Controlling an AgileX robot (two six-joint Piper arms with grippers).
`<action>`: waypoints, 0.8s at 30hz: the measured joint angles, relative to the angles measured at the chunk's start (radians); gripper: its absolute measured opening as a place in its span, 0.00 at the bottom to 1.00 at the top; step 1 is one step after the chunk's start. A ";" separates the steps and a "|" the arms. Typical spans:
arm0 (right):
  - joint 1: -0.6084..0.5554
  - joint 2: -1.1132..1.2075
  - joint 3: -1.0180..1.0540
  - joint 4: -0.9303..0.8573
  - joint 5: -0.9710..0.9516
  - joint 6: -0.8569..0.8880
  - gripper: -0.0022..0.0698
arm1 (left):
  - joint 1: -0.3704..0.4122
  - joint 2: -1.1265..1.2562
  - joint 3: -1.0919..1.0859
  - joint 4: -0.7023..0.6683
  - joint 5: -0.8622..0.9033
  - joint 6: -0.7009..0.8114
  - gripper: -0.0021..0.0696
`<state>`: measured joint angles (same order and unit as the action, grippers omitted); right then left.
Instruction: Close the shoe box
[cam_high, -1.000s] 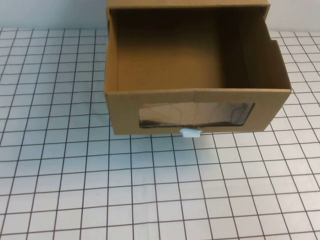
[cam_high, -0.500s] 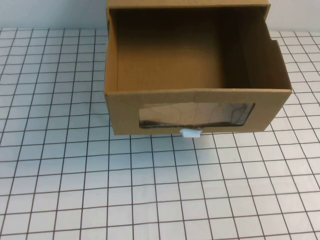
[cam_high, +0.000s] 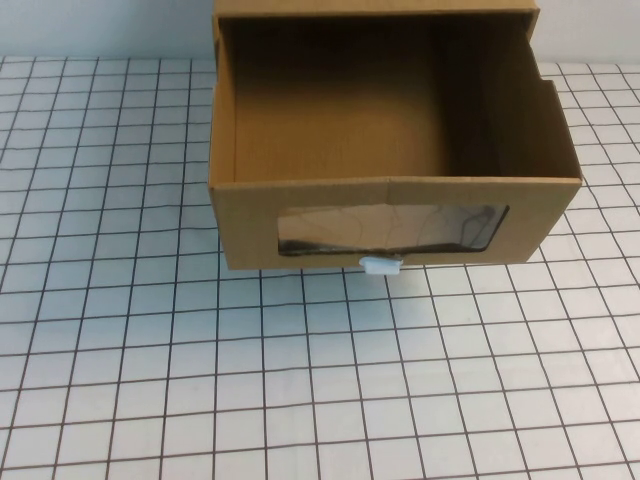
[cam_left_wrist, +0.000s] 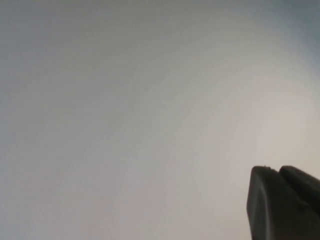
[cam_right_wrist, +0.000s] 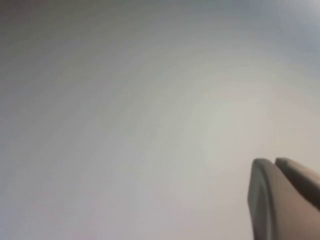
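Note:
The shoe box (cam_high: 390, 215) is a brown cardboard drawer-style box at the far middle of the table. Its drawer stands pulled out toward me, open on top and empty inside. The front has a wide clear window (cam_high: 392, 229) with a small white tab handle (cam_high: 380, 265) below it. Neither arm shows in the high view. The left gripper (cam_left_wrist: 277, 170) shows in the left wrist view, its two dark fingers pressed together and empty, facing a blank pale surface. The right gripper (cam_right_wrist: 274, 161) shows likewise in the right wrist view, shut and empty.
The table (cam_high: 300, 380) is white with a black grid and runs in front of and beside the box. The outer sleeve's top edge (cam_high: 375, 8) shows behind the drawer at the picture's top.

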<state>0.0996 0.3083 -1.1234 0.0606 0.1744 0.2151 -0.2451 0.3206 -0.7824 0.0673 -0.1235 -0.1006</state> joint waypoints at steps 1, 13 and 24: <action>0.000 0.043 -0.045 0.000 0.085 0.000 0.01 | 0.000 0.043 -0.042 0.000 0.080 -0.005 0.02; 0.000 0.383 -0.143 0.001 0.570 -0.074 0.01 | 0.000 0.412 -0.209 -0.013 0.413 -0.006 0.02; 0.193 0.607 -0.089 0.581 0.630 -0.786 0.01 | 0.000 0.742 -0.456 -0.444 0.625 0.487 0.02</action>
<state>0.2927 0.9149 -1.2123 0.6414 0.8046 -0.5708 -0.2451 1.0626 -1.2380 -0.3762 0.5013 0.3867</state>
